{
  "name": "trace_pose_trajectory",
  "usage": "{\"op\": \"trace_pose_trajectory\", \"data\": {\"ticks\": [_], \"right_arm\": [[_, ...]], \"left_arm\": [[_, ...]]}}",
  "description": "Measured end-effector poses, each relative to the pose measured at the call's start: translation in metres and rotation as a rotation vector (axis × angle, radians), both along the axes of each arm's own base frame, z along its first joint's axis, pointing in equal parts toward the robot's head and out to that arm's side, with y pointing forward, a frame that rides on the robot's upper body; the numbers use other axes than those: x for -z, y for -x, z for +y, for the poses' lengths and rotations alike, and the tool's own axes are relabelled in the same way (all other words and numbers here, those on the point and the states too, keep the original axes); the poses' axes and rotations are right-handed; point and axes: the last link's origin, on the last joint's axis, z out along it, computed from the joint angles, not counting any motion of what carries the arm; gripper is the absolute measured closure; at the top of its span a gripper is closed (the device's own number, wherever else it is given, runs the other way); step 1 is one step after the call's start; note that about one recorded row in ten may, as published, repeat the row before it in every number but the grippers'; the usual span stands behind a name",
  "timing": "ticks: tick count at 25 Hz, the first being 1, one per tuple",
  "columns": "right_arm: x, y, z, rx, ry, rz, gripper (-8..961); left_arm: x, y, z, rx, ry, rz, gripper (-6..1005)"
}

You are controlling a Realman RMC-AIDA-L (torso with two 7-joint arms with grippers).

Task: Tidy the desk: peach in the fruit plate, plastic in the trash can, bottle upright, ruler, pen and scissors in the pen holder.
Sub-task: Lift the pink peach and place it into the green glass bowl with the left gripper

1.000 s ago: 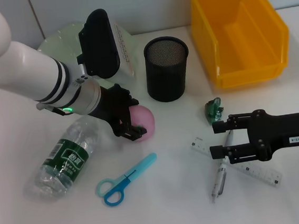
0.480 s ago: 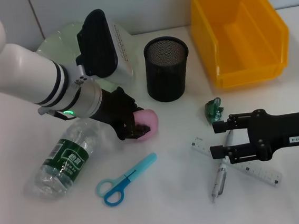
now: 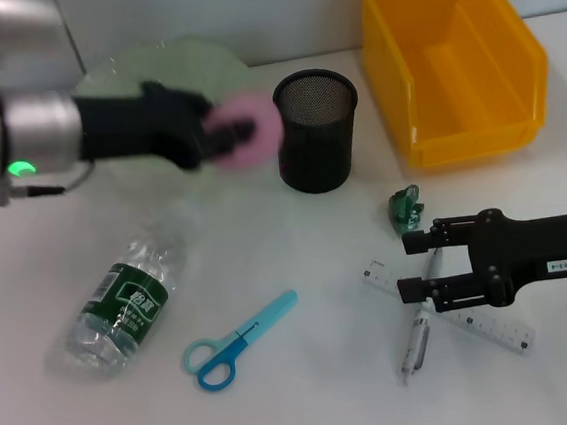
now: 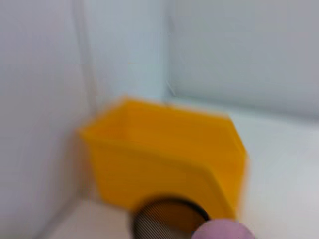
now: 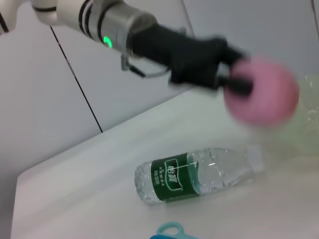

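Left gripper (image 3: 218,138) is clamping the pink peach (image 3: 246,136) and carrying it in the air beside the pale green fruit plate (image 3: 139,68) for the drop, right gripper (image 3: 416,263) is idling wide open over the pen (image 3: 416,338) and ruler (image 3: 454,312) on the white desk (image 3: 321,390), pale walls behind.

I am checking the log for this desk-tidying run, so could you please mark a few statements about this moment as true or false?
1. The left gripper holds the peach above the table. True.
2. The bottle stands upright. False: it lies on its side.
3. The scissors are in the pen holder. False: they lie on the table.
4. The right gripper is over the ruler and pen. True.
5. The yellow bin holds the peach. False: nothing shows inside it.
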Motion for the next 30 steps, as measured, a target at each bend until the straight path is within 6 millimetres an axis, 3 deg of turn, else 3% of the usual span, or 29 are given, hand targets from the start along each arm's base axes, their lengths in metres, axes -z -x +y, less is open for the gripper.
{"op": "trace_pose_trajectory", "data": {"ticks": [5, 9, 15, 16, 23, 30], "right_arm": [[0.002, 0.002, 0.000, -0.003, 0.002, 0.002, 218], [0.002, 0.002, 0.001, -0.005, 0.002, 0.002, 219], [0.002, 0.002, 0.001, -0.007, 0.002, 0.002, 219], [0.002, 0.002, 0.001, -0.007, 0.002, 0.001, 219], [0.002, 0.002, 0.001, -0.016, -0.002, -0.001, 219], [0.001, 0.004, 0.003, -0.025, -0.004, -0.004, 220]], "left_arm": [[-0.028, 0.028, 0.022, -0.207, -0.225, -0.322, 675], [-0.024, 0.052, 0.037, -0.361, -0.374, -0.410, 695], [-0.008, 0.064, 0.046, -0.439, -0.444, -0.385, 736], [0.005, 0.068, 0.049, -0.462, -0.459, -0.336, 743], [0.024, 0.066, 0.052, -0.436, -0.461, -0.243, 828], [0.026, 0.066, 0.053, -0.431, -0.465, -0.233, 649]]}}
